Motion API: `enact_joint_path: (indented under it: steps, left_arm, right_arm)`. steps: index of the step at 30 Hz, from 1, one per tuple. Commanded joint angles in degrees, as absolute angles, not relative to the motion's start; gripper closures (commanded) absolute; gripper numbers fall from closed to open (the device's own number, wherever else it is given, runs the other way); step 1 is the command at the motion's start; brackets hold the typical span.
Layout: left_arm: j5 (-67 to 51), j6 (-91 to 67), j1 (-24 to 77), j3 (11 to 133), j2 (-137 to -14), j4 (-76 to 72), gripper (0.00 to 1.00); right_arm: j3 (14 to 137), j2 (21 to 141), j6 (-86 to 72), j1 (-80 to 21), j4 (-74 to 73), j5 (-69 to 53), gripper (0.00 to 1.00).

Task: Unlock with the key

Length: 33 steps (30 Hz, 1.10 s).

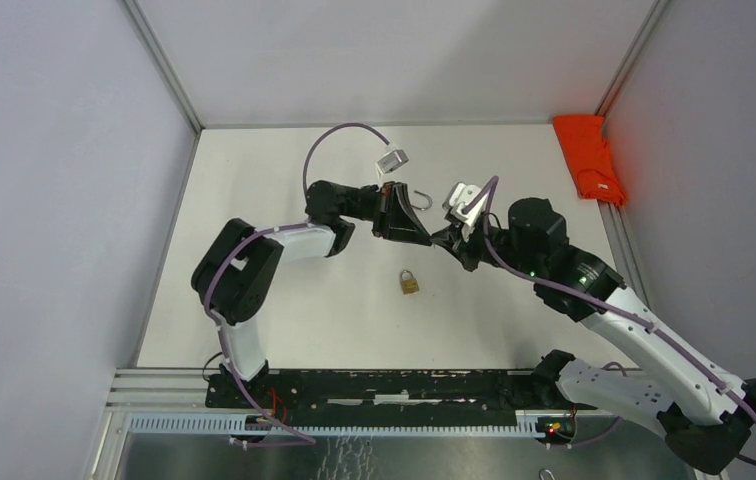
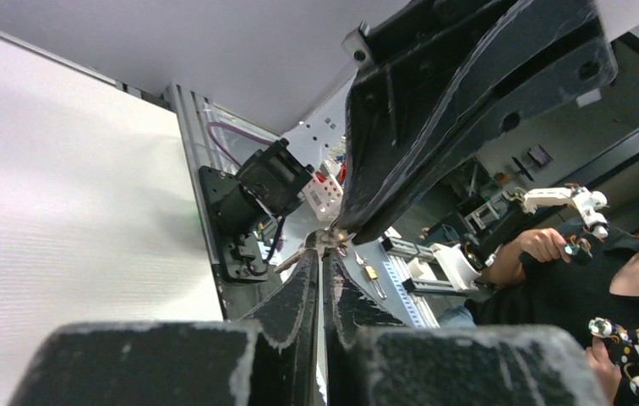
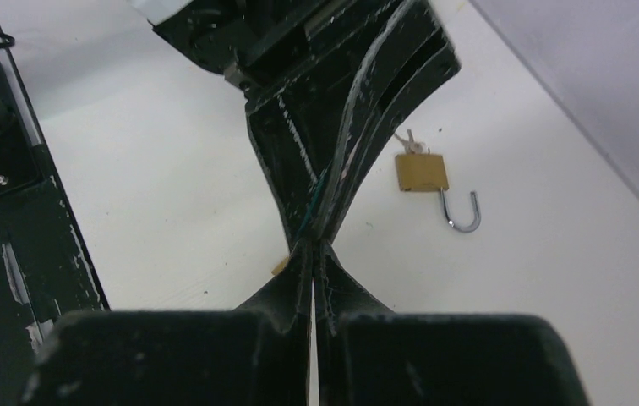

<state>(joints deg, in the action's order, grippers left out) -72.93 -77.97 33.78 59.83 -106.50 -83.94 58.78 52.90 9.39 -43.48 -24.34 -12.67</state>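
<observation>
My right gripper (image 3: 314, 260) is pressed shut, tip to tip with my left gripper (image 2: 323, 258), whose fingers sit nearly together. Whether they pinch anything, I cannot tell. Just beyond the left gripper the brass padlock (image 3: 422, 172) lies open-shackled, its key (image 3: 407, 140) seemingly still in its base, but a second one is still shut, so unlocking isn't done.

Orange cloth (image 1: 588, 158) bunched at white table's (image 1: 354, 325) far-right edge.

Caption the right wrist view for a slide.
Right hand meets left hand tip to tip; brass padlock lies open beyond.
</observation>
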Motion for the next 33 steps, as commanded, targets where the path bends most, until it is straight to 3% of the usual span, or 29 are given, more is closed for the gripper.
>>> enact_joint_path:
  steps: [1, 7, 9, 11, 12, 14, 17, 20, 21, 24, 29, 31, 33]
  left_arm:
    - [-75.5, -82.2, 34.8, 61.8, -101.9, -99.6, 0.91]
    - [-72.7, -79.5, 33.4, 66.9, -95.2, -92.4, 0.94]
    - [-70.1, -64.3, 32.7, 70.0, -92.0, -66.5, 0.95]
    - [-60.7, -34.2, 33.1, 78.8, -88.2, -21.9, 0.98]
    - [-46.1, -20.5, 34.6, 84.7, -87.6, -4.9, 0.98]
    - [-30.1, -13.2, 37.2, 94.4, -88.8, 11.4, 0.98]
    - [-21.2, -13.9, 36.7, 101.0, -90.8, 20.0, 0.98]
    - [-22.4, -13.5, 36.5, 95.9, -88.2, 18.3, 0.93]
    - [-16.9, -14.6, 36.7, 94.9, -87.9, 20.0, 0.9]
    - [8.9, -15.9, 37.7, 100.2, -90.6, 36.2, 0.98]
    - [32.7, -18.4, 37.7, 91.4, -85.2, 36.8, 0.98]
    - [27.2, -14.6, 37.0, 88.1, -84.1, 34.2, 0.98]
    - [8.5, -10.8, 36.0, 82.9, -82.1, 27.8, 0.98]
  right_arm:
    - [63.0, 51.4, 10.8, -43.7, -20.9, -15.0, 1.0]
    - [66.4, 51.2, 10.8, -43.7, -21.5, -15.5, 1.0]
    - [66.7, 50.8, 10.5, -43.7, -21.6, -15.2, 1.0]
    - [67.0, 50.5, 10.2, -43.6, -21.6, -15.1, 1.0]
    - [67.2, 50.4, 10.1, -43.7, -21.7, -14.7, 1.0]
    - [67.8, 50.2, 9.9, -43.7, -21.9, -14.5, 1.0]
    - [69.0, 50.3, 10.0, -43.7, -21.9, -15.0, 1.0]
    - [70.8, 50.5, 10.4, -43.7, -21.8, -16.4, 1.0]
    - [71.5, 50.8, 10.6, -43.7, -21.9, -16.7, 1.0]
    - [74.2, 52.0, 11.1, -43.7, -22.8, -17.6, 1.0]
    - [75.4, 53.2, 11.2, -43.7, -21.7, -19.3, 1.0]
    - [75.7, 54.2, 11.0, -43.7, -21.0, -20.0, 1.0]
    - [76.1, 55.2, 11.1, -43.7, -20.3, -21.6, 1.0]
